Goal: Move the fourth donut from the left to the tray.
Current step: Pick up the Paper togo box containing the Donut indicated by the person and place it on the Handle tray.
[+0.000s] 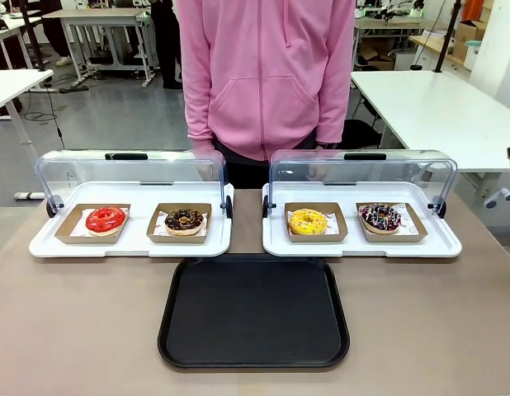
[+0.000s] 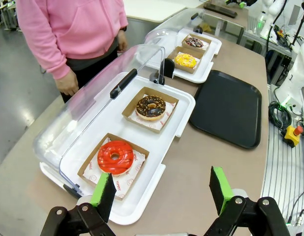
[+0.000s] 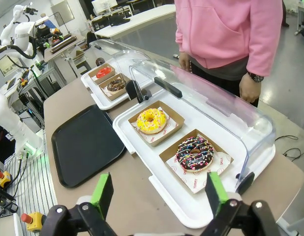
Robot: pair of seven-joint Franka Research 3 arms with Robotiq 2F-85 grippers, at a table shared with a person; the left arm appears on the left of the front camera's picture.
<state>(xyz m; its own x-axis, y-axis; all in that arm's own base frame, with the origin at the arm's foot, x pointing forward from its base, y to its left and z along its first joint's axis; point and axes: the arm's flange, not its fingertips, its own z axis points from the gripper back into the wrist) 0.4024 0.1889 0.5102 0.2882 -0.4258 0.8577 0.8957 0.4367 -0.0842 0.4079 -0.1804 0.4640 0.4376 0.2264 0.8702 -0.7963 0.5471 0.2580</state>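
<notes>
— What's the left gripper (image 2: 161, 191) doing?

— Its fingers are spread wide with nothing between them. It hangs over the left end of the table, by the red donut (image 1: 105, 219).

— And along the row from there?

— After the red one comes a brown donut (image 1: 184, 220) with tan sprinkles, then a yellow donut (image 1: 308, 221). Last is the fourth donut (image 1: 380, 218), dark with pink and white stripes. It sits in its cardboard holder (image 1: 413, 233) on the right-hand white tray (image 1: 362, 249), with the clear lid (image 1: 362, 169) tipped back behind it.

— Where does it go?

— Onto the black tray (image 1: 253, 313), which lies bare in the middle, nearer the robot than the row and to the left of that donut.

— And the right gripper (image 3: 159, 192)?

— It's spread wide too, and empty. In its own view the striped donut lies just ahead, slightly to the right of centre. In the left wrist view it's well off, at the far end.

— So the right arm is the one?

— I'd say so, since it's far nearer. The donut is a ring, so there's no long side to line up with.
</notes>
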